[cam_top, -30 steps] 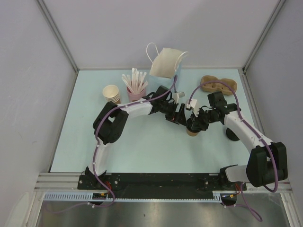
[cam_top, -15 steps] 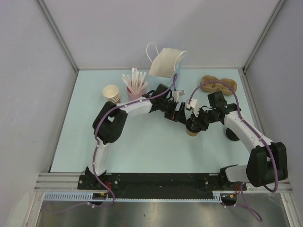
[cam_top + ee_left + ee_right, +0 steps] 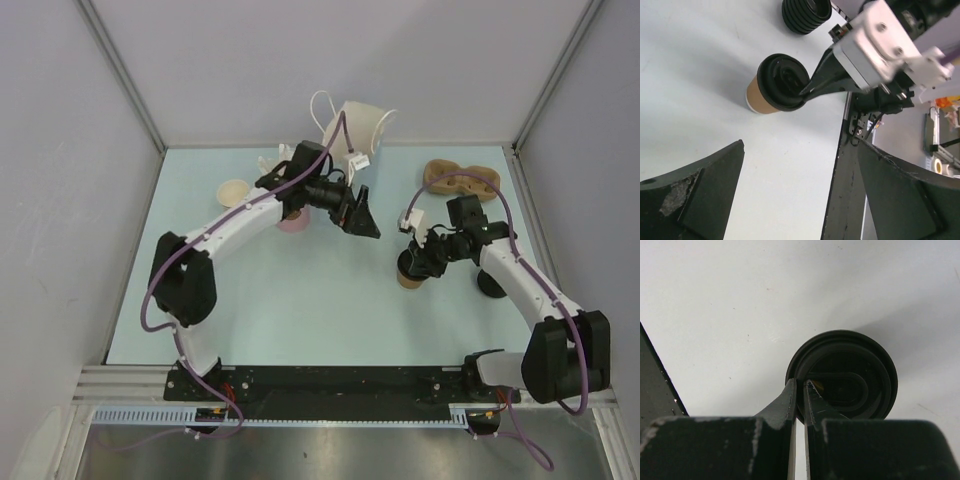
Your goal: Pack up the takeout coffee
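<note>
coffee cup [image 3: 771, 92]: judged light, crushable, spillable | right hand [image 3: 800, 386]: pinched narrow on lid [image 3: 850, 371] rim; lid may be pulled off | left hand [image 3: 800, 150]: spread wide, empty

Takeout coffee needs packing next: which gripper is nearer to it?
Right. The right gripper pinches the lid rim of the takeout coffee; the left gripper hangs open, clear of it.
</note>
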Motion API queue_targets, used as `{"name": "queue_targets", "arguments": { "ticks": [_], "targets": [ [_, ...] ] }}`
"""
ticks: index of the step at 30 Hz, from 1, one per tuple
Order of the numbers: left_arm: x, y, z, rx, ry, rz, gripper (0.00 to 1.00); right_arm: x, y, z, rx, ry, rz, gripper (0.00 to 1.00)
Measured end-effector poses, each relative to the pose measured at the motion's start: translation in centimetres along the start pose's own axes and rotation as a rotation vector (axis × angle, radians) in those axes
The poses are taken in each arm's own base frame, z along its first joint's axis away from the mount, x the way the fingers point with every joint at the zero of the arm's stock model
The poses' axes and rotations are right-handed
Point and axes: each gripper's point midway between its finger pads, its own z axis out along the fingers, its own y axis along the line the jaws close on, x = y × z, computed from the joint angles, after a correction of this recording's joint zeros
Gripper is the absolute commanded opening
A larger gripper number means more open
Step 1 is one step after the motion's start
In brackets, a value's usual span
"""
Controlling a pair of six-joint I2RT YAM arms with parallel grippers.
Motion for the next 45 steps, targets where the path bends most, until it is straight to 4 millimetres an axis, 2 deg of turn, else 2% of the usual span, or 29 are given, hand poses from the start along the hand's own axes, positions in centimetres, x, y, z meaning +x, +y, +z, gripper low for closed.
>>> {"name": "queue_targets", "arguments": {
  "ticks": [7,16,19,23,28,31,34,39,45],
  "targets": [
    [-2.4,-1.8,-4.9,-0.104,-0.044,0.136,0.99,-0.6,-0.1,-1.4,0.044,-0.032,-0.015,0.0],
    [-10.0,-3.7,-9.9,-0.33,-0.175,0.424,0.99,-0.4,-1.3,-3.1,0.103,-0.065,0.021,0.0],
    [-12.2,-3.3,-11.0,-0.424,-0.207,0.493,0.99,-0.5,-1.5,-3.6,0.117,-0.074,0.024,0.0],
    [-12.9,-0.5,-10.4,-0.544,-0.184,0.534,1.0,-0.5,-1.6,-3.8,0.126,-0.078,0.027,0.0],
    [-11.3,4.6,-7.2,-0.649,-0.056,0.561,0.99,-0.3,-1.8,-3.9,0.133,-0.079,0.033,0.0],
    [-10.9,6.5,-5.7,-0.674,-0.009,0.577,1.0,-0.3,-1.9,-4.0,0.137,-0.079,0.038,0.0],
    [-11.0,7.5,-5.2,-0.688,0.011,0.598,0.99,-0.2,-2.1,-4.2,0.141,-0.082,0.045,0.0],
    [-11.7,7.4,-5.5,-0.698,0.007,0.644,0.95,0.0,-2.2,-4.3,0.146,-0.085,0.053,0.0],
    [-11.8,7.4,-5.6,-0.694,0.021,0.679,0.75,-0.1,-2.1,-4.3,0.141,-0.09,0.056,0.0]
  ]
}}
